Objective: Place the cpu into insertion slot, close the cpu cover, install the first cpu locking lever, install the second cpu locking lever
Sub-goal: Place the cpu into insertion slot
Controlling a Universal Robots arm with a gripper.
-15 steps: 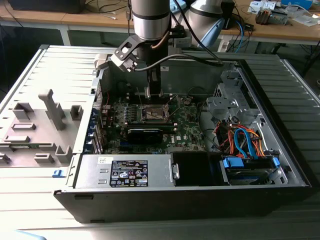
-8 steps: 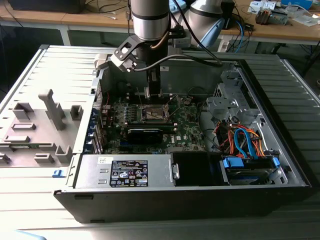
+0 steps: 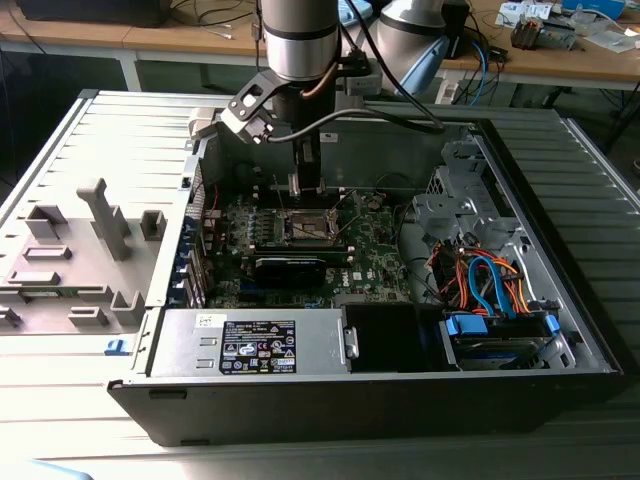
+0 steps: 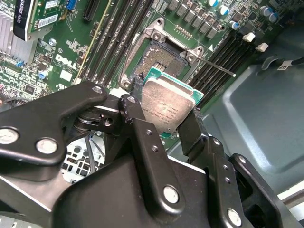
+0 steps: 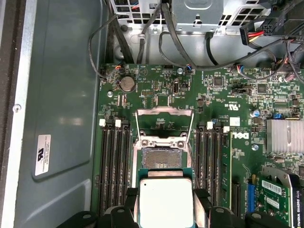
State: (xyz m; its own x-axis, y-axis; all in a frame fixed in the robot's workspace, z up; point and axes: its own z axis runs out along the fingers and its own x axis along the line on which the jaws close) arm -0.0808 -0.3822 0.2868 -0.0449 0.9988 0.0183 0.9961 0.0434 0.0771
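Observation:
My gripper (image 4: 164,116) is shut on the cpu (image 4: 168,107), a pale silvery square chip with a green edge, clamped by two black fingers (image 4: 135,107) at opposite sides. It hangs above the green board, a little off to one side of the insertion slot (image 4: 159,59), whose dark centre is bare. In the first wrist view the cpu (image 5: 165,202) sits just short of the insertion slot (image 5: 161,156), and the cpu cover (image 5: 164,112) stands flipped open beyond it. A thin locking lever (image 4: 218,66) sticks out unlatched. In the exterior view the gripper (image 3: 307,185) reaches down over the insertion slot (image 3: 310,228).
Black memory slots (image 5: 114,166) flank the socket on both sides. A black graphics card (image 3: 290,268), a power supply (image 3: 255,345) and bundled drive cables (image 3: 490,285) lie inside the open case (image 3: 560,330). A grey fixture (image 3: 100,225) stands at the exterior view's left.

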